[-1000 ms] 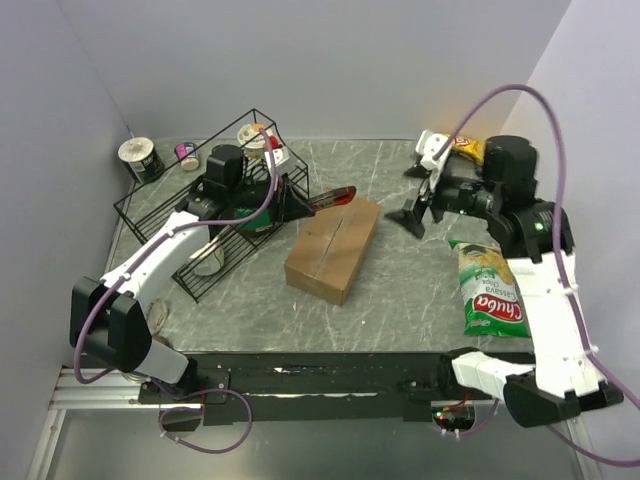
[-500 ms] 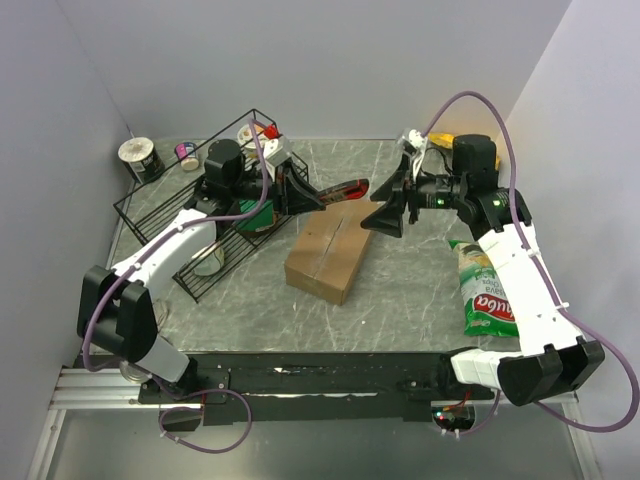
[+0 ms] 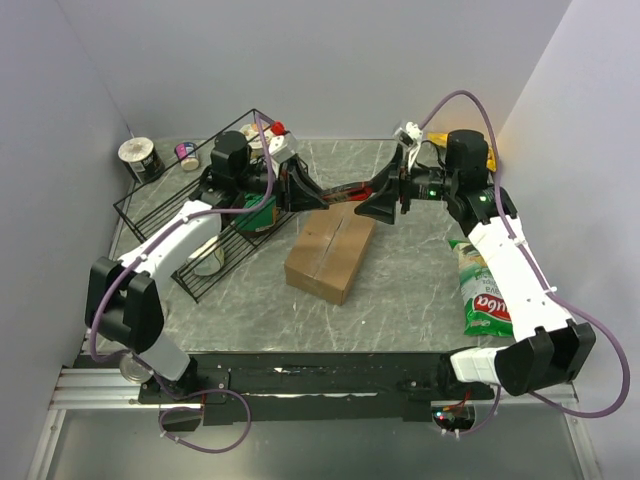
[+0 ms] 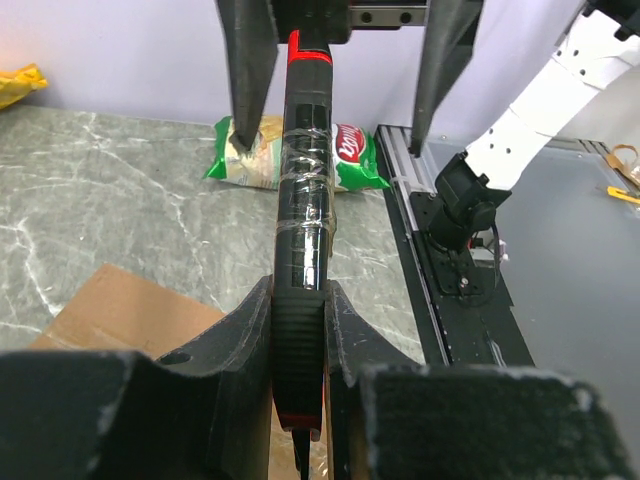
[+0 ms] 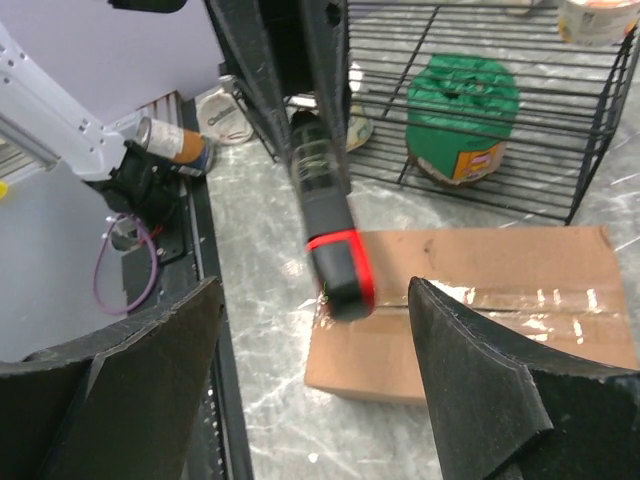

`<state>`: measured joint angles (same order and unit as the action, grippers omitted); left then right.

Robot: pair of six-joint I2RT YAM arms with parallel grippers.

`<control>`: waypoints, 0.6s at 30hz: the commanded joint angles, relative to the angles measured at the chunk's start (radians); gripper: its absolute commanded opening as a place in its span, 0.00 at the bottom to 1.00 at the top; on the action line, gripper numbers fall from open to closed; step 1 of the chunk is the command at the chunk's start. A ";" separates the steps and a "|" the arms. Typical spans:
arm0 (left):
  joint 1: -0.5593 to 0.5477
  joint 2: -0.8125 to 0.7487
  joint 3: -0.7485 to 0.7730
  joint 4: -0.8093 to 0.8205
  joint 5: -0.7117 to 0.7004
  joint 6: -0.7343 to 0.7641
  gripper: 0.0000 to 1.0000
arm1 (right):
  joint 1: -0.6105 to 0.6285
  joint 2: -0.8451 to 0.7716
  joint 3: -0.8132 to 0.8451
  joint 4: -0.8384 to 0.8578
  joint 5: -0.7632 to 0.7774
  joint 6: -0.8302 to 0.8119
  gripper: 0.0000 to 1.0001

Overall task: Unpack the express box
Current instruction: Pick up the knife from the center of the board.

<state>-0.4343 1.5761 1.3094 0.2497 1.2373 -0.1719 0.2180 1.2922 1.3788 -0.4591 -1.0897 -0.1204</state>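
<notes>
The box sits mid-tabletop, with open room on its near side and a rack close on its left. Above its far edge the left pincer clamps a knife. The right pincer gapes wide either side of the tip.

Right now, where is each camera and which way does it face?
Top external: above and behind both arms, looking down at the brown cardboard box; both arms show.
Left wrist: on the left arm, looking rightward along the black-and-red box cutter; left fingers clamp it.
Right wrist: on the right arm, facing left toward the black wire rack; open right fingers show.
Both wrist views share the cutter and box.
</notes>
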 commanded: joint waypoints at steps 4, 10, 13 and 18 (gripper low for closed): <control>-0.006 0.028 0.068 0.051 0.080 0.008 0.01 | 0.018 0.033 0.003 0.163 -0.035 0.079 0.69; -0.004 0.038 0.086 0.014 0.085 0.037 0.01 | 0.041 0.050 0.003 0.149 -0.022 0.053 0.37; -0.003 0.038 0.088 0.000 0.080 0.044 0.02 | 0.040 0.053 0.020 0.110 -0.009 0.013 0.09; -0.003 0.035 0.157 -0.246 0.004 0.289 0.41 | 0.052 0.058 0.159 -0.233 0.056 -0.315 0.00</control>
<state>-0.4335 1.6211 1.3663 0.1493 1.2922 -0.1215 0.2600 1.3479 1.4033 -0.4244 -1.0977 -0.1951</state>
